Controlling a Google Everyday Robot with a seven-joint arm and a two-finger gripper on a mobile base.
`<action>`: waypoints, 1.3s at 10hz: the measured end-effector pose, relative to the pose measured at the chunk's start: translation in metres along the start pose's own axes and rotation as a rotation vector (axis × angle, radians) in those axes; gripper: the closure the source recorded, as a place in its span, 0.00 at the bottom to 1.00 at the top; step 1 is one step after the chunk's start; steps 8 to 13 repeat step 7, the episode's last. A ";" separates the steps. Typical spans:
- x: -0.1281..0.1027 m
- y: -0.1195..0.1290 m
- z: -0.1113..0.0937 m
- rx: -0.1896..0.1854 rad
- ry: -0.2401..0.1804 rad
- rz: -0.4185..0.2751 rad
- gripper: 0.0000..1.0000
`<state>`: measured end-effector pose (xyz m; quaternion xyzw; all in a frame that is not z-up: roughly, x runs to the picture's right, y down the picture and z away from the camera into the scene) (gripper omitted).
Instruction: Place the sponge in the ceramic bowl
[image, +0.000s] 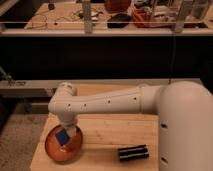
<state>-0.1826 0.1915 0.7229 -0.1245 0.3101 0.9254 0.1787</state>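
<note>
Hanging over the bowl (50, 150) at the table's (110, 131) front-left, the gripper (69, 130) is just above the sponge (63, 136), which is within the bowl's rim. Can't tell if the claw clamps it. Black block (133, 153) is well right.

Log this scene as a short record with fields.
gripper: low over the bowl, at the sponge
sponge: blue, inside the bowl's outline, just under the gripper
bowl: orange, at the table's left end in view
black block: on the table, right of the bowl, apart from it
table: wooden
</note>
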 end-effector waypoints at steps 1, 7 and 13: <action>0.000 0.000 0.000 0.000 -0.001 0.000 0.24; -0.002 -0.001 0.001 0.000 -0.004 -0.003 0.38; -0.002 -0.001 0.001 0.000 -0.004 -0.003 0.38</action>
